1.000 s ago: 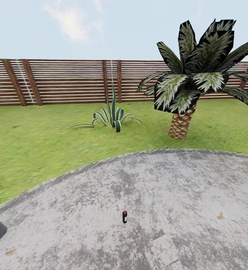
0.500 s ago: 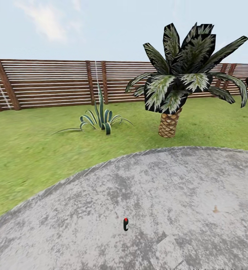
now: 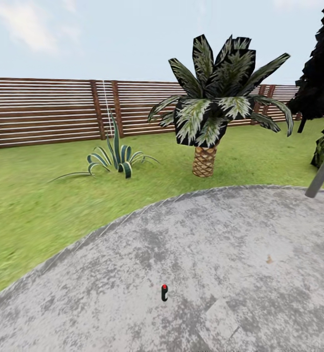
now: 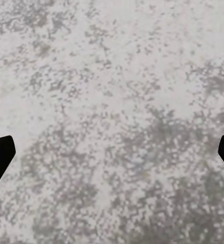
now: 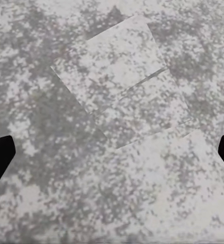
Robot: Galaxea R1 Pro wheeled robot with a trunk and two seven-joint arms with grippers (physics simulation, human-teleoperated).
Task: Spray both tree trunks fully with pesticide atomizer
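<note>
Atomizer (image 3: 164, 293): upright on concrete floor (image 3: 240, 244), dead ahead, centred; neither arm nearer.
Left gripper (image 4: 112, 152): fingers spread, over bare concrete.
Right gripper (image 5: 112, 152): fingers spread, likewise.

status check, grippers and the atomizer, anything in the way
Left gripper open, empty, over bare concrete. Right gripper open, empty. Atomizer upright on the paving ahead, untouched. Nothing around it.

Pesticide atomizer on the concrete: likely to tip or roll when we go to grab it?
The pesticide atomizer stands upright, narrow and tall for its base, so a sideways nudge would probably tip it. It looks round-bodied, so once down it may roll on the floor, though the rough paving should slow it. Its small size suggests it is light and easily knocked.
</note>
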